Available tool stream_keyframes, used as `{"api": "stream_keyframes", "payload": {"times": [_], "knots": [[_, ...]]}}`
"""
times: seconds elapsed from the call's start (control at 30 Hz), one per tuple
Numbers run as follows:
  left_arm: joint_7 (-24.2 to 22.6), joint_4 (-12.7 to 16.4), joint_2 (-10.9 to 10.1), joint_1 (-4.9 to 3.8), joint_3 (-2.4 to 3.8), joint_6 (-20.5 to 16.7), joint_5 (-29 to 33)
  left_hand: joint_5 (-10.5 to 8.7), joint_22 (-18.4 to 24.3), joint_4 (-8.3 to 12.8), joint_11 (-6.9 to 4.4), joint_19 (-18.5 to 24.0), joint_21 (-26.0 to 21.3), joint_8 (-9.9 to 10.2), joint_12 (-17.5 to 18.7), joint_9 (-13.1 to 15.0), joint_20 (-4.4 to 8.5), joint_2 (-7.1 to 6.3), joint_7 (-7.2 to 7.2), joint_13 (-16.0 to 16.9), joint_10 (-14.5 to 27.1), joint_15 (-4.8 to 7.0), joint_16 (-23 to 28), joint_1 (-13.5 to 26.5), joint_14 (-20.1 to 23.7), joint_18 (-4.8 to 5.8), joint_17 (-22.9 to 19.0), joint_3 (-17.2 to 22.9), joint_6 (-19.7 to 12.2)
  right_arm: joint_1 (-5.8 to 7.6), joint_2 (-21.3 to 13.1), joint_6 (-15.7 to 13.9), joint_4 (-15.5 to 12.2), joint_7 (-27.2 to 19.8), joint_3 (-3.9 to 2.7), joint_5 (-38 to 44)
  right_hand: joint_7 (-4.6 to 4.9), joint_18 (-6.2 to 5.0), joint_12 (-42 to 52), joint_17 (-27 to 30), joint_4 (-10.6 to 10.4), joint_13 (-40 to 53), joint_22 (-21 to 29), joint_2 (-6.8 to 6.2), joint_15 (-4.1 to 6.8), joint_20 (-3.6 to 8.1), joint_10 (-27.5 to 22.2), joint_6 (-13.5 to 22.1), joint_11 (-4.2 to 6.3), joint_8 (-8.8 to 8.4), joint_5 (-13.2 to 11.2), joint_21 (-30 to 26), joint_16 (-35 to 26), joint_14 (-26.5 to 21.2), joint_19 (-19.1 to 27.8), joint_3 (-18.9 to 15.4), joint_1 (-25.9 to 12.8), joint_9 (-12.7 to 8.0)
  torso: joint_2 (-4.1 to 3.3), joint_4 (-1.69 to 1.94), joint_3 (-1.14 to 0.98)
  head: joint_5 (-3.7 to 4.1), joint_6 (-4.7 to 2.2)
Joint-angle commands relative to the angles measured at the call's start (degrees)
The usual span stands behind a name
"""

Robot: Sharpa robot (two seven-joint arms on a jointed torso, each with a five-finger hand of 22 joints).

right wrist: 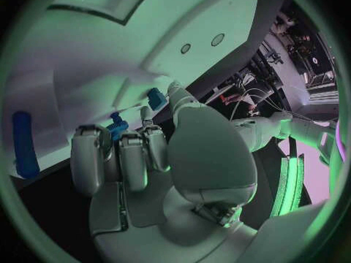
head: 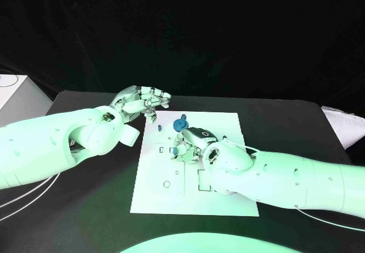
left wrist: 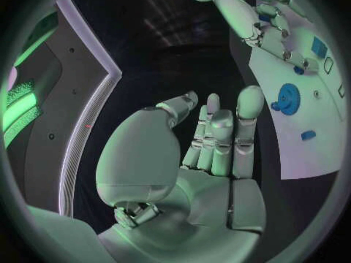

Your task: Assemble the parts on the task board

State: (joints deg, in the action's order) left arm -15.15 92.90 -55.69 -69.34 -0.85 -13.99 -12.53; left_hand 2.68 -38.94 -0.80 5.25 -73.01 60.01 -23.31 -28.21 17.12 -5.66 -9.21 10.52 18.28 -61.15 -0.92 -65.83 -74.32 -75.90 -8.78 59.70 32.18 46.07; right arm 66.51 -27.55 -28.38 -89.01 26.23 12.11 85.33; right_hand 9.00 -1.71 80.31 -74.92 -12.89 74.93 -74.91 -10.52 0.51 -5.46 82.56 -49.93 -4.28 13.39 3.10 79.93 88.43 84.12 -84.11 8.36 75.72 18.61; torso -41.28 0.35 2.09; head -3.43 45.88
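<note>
The white task board (head: 228, 124) lies mid-table. A blue gear (head: 180, 124) stands near its far edge, and the gear (left wrist: 289, 98) also shows in the left wrist view. A small blue peg (head: 160, 127) lies left of the gear. My left hand (head: 142, 100) hovers over the board's far left corner, and the left hand (left wrist: 212, 140) holds nothing, its fingers half curled. My right hand (head: 194, 143) is low over the board's middle with its fingers (right wrist: 124, 152) curled. A small blue part (right wrist: 117, 125) sits at its fingertips; whether it is gripped is unclear.
A blue square piece (right wrist: 157, 98) sits in the board close to the right thumb. A long blue peg (right wrist: 23, 143) lies off to the side. Empty outlined slots (head: 203, 179) mark the board's near half. A white box (head: 19, 97) stands at the table's far left.
</note>
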Motion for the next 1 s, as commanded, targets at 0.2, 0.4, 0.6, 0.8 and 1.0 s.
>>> {"api": "stream_keyframes", "payload": {"times": [0.2, 0.4, 0.6, 0.8, 1.0], "knots": [[5.28, -0.91, 0.20, -0.02, 0.01, 2.03, -5.49, 0.01, -8.22, -0.98, -1.03, -0.65, 6.81, -1.64, -13.65, 0.30, 0.21, -1.12, -1.31, 8.46, -2.47, 0.79, -12.23, 3.01, -6.39, 1.53, 13.47, -3.03, 0.86, 0.90, -3.70, -5.27, -3.62, -7.09, -0.20, -2.12, 0.53, -0.68, -0.22, -10.86, -3.83, 5.74, -9.17, -0.19, -0.74, -0.57, -0.43, 1.92, -0.34, -0.86, 0.30, -0.54, -0.49, 4.82, -1.52, -5.08, 3.74, -0.14, 0.47, -0.18, -0.09, -0.05, -0.39], [13.92, -2.14, 0.46, -0.06, 0.02, 4.38, -12.37, 0.23, -23.10, -4.89, -1.62, -5.25, 16.65, -5.75, -39.39, 2.76, 0.49, -0.26, -2.25, 34.33, -7.94, 1.18, -20.73, 7.21, -11.52, 3.68, 24.45, -6.07, 1.62, 3.26, -7.66, -4.34, -5.53, -20.23, -0.43, -10.48, 0.44, -0.98, 0.48, -10.61, -3.02, 6.30, -8.53, 2.03, -0.73, -0.65, -0.09, 1.00, -0.26, -0.46, 4.94, -1.93, -0.64, 4.74, -0.97, -3.41, 8.06, 0.15, 1.31, -0.08, -0.06, 0.08, -0.61], [28.16, -2.88, 0.87, -0.55, 0.04, 11.12, -21.79, 0.12, -28.74, -6.94, -2.87, -7.19, 20.11, -10.44, -46.22, 6.54, 1.36, 0.48, -3.72, 43.31, -12.22, 2.21, -22.89, 8.58, -13.14, 4.53, 27.93, -6.49, 2.60, 6.40, -13.10, -0.28, -7.02, -28.85, -0.64, -21.49, 0.15, -1.20, 0.10, -10.19, -2.45, 5.93, -8.05, 1.84, -0.50, -0.45, -0.56, -0.12, 0.01, 0.62, 8.38, -3.05, -0.89, 4.61, -0.51, -2.35, 9.79, 0.59, 2.42, 0.06, -0.25, 0.06, -0.49], [40.42, -3.54, 2.65, -2.22, 0.01, 18.65, -29.19, 0.13, -29.55, -11.11, -3.34, -7.26, 20.68, -13.63, -46.35, 9.81, 1.79, 1.19, -4.27, 43.46, -12.08, 2.59, -22.83, 12.40, -13.13, 4.64, 27.83, -7.94, 1.95, 8.68, -16.85, 1.31, -5.83, -31.44, -1.05, -29.87, 0.13, -1.17, 0.10, -10.27, -2.62, 5.90, -8.15, 1.25, -0.41, -0.32, -0.63, 0.02, 0.09, 1.14, 12.81, -3.08, -0.89, 4.63, -0.56, -1.17, 10.19, 0.75, 3.26, 0.29, -0.41, -0.16, -0.04], [47.30, -5.52, 6.19, -3.88, -1.49, 24.89, -35.16, 0.12, -28.88, -13.61, -3.32, -6.67, 20.37, -15.05, -45.01, 11.94, 1.83, 1.31, -4.28, 41.49, -10.40, 2.64, -22.03, 13.74, -12.54, 4.49, 26.45, -9.61, 0.12, 10.50, -17.94, 1.46, -1.33, -32.39, -1.45, -39.12, 0.15, -1.16, 0.07, -10.41, -2.69, 5.87, -8.17, 1.13, -0.41, -0.32, -0.66, 0.11, 0.07, 1.13, 13.01, -3.07, -0.83, 4.66, -0.57, -1.11, 10.10, 0.74, 3.86, 0.48, -0.63, -0.12, 0.73]]}}
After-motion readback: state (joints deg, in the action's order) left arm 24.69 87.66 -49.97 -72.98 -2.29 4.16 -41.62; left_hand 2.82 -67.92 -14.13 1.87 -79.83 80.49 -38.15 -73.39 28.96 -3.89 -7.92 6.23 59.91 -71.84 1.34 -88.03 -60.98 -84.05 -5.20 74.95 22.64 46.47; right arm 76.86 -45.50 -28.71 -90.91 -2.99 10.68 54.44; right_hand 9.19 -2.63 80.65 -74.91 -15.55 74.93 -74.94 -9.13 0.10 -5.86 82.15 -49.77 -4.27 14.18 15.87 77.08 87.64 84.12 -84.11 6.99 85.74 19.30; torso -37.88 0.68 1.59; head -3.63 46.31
